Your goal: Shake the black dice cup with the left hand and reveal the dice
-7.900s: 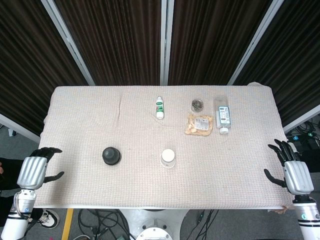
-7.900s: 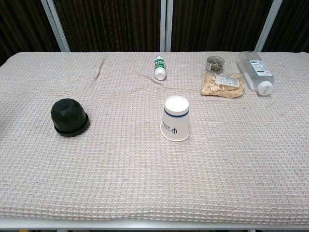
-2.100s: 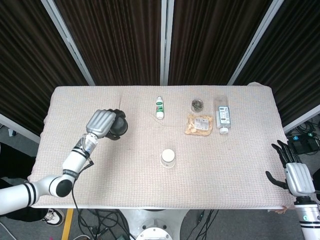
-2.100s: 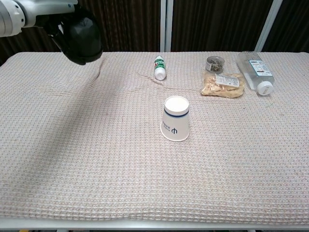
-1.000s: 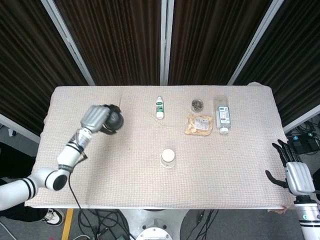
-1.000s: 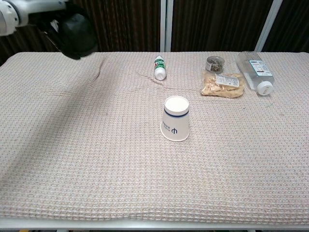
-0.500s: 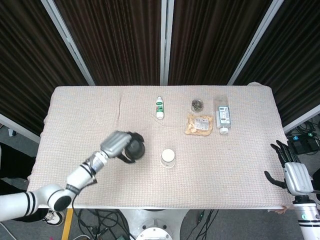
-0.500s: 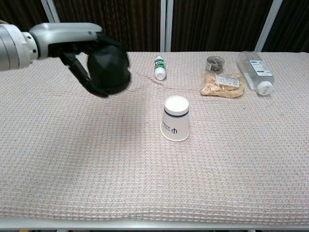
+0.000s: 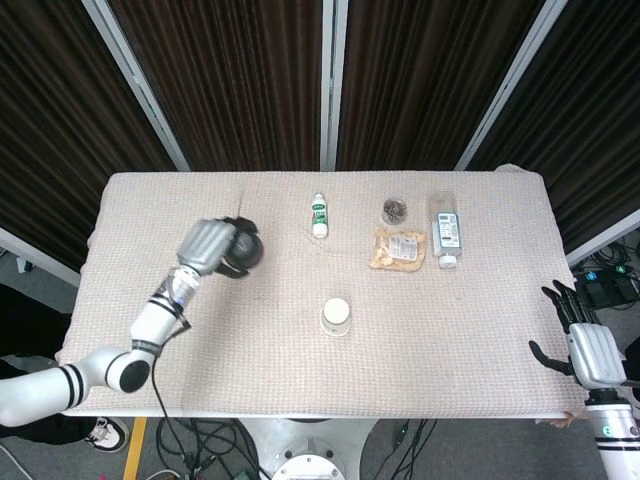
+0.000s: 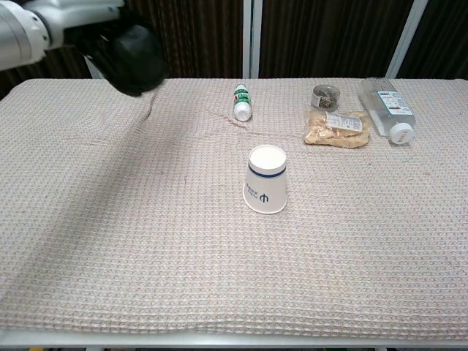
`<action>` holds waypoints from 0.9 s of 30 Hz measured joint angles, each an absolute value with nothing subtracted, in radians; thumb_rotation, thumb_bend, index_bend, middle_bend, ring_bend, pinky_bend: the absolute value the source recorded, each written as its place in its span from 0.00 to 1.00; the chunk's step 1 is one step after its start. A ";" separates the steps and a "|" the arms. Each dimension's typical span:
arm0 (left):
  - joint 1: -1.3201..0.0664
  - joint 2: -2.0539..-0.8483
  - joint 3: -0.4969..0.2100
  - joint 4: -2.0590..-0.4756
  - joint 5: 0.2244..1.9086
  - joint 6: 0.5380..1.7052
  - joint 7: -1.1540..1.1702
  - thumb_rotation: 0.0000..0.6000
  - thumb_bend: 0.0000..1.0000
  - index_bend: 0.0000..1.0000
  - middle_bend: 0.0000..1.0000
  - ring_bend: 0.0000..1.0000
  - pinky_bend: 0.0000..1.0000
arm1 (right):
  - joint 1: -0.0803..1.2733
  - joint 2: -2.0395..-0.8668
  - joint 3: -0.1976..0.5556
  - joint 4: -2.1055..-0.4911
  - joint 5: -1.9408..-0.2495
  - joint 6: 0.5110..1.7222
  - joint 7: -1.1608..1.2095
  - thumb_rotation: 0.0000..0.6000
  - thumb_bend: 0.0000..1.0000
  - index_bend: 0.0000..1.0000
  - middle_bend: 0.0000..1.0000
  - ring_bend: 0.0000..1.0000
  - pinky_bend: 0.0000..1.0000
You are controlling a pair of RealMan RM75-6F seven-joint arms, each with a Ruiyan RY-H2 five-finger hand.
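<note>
My left hand (image 9: 205,247) grips the black dice cup (image 9: 242,251) and holds it raised above the left part of the table. The chest view shows the same cup (image 10: 135,60) high at the top left, blurred, with my left hand (image 10: 88,29) around it. No dice show in either view. At the table's right front corner my right hand (image 9: 590,345) hangs with its fingers apart and holds nothing.
An upturned white paper cup (image 10: 266,179) stands mid-table. At the back lie a small white bottle (image 10: 241,102), a snack bag (image 10: 336,126), a small round tin (image 10: 325,95) and a clear bottle (image 10: 387,101). A beige woven cloth (image 10: 146,241) covers the table.
Over the last second my left hand swung the cup toward the table's middle and lower, then back up and to the left. The right hand stayed put.
</note>
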State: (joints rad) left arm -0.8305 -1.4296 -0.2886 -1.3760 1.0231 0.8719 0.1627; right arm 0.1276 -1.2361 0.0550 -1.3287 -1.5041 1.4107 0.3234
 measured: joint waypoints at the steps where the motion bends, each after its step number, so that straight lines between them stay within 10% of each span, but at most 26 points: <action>1: -0.833 -1.433 -0.293 -1.313 1.007 0.874 0.172 1.00 0.21 0.33 0.46 0.38 0.45 | 0.128 -1.236 0.055 -1.328 -1.504 1.410 0.324 1.00 0.19 0.08 0.00 0.00 0.14; 9: -0.827 -1.420 -0.289 -1.136 1.005 0.874 0.190 1.00 0.21 0.34 0.46 0.38 0.45 | 0.126 -1.235 0.054 -1.329 -1.507 1.414 0.327 1.00 0.19 0.08 0.00 0.00 0.14; 20: -0.790 -1.389 -0.223 -1.797 1.213 0.895 0.133 1.00 0.21 0.34 0.46 0.38 0.45 | 0.131 -1.238 0.053 -1.319 -1.502 1.397 0.334 1.00 0.19 0.08 0.00 0.00 0.14; 27: -0.809 -1.418 -0.260 -1.820 1.172 0.904 0.148 1.00 0.17 0.34 0.45 0.38 0.44 | 0.131 -1.239 0.055 -1.325 -1.498 1.398 0.329 1.00 0.20 0.08 0.00 0.00 0.14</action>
